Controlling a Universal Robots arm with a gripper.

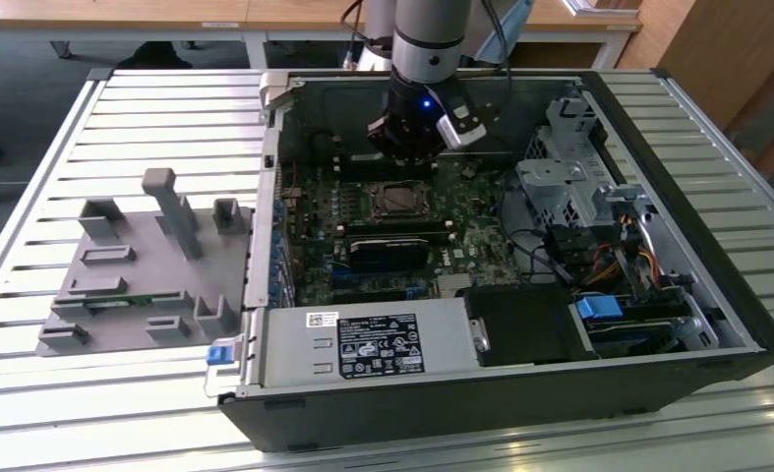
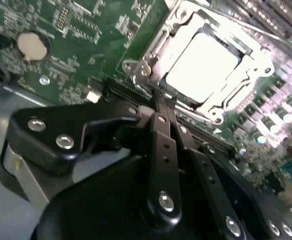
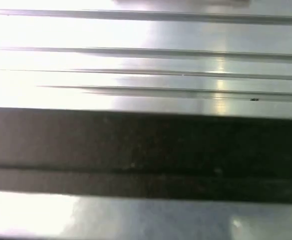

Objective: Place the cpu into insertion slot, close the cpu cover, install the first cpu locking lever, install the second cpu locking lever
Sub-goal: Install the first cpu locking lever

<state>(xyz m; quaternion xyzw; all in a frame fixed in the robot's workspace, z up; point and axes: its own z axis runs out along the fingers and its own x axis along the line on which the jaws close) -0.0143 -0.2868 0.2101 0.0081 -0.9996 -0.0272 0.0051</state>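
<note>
gripper: black fingers of the gripper point(image 2: 160, 107) drawn together in the second wrist view, nothing held; in the exterior view it hangs at upper centre, inside the open computer case point(image 1: 701, 295)
cpu: pale square chip point(image 2: 200, 65) lies flat in the insertion slot point(image 2: 255, 50), upper right of the second wrist view
cpu cover: metal frame point(image 2: 150, 52) looks down around the chip (latching unclear)
relation: socket sits just beyond the fingertips; in the exterior view it point(image 1: 397, 200) lies just below the gripper point(image 1: 406, 157)
container: motherboard point(image 1: 360, 265) inside the case holds the socket
</note>
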